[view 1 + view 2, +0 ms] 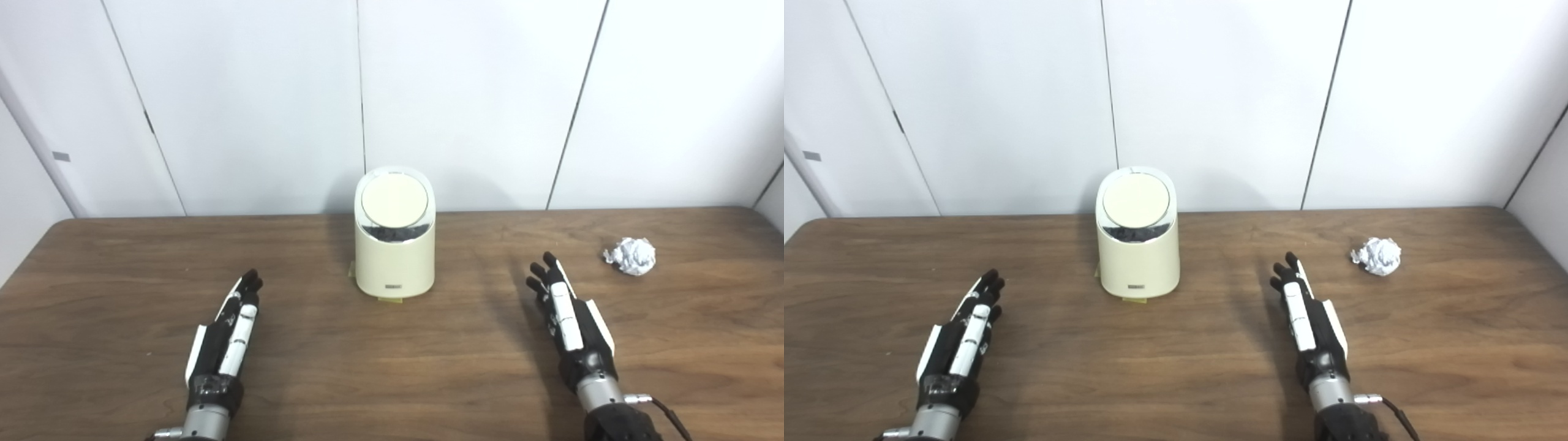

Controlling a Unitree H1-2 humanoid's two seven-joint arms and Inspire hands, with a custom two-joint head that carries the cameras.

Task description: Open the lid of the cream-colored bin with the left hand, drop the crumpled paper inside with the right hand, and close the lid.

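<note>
A cream-colored bin (395, 257) stands upright at the middle back of the wooden table, its round lid (394, 202) shut and tilted toward me. A white crumpled paper ball (631, 255) lies at the right, well apart from the bin. My left hand (229, 327) is held well above the table to the left front of the bin, fingers stretched out, open and holding nothing. My right hand (566, 318) is to the right front of the bin, also open with straight fingers, short of the paper and to its left.
The brown table (392, 380) runs to a white panelled wall (465, 92) just behind the bin. A small yellowish tape piece (389, 299) shows under the bin's front edge.
</note>
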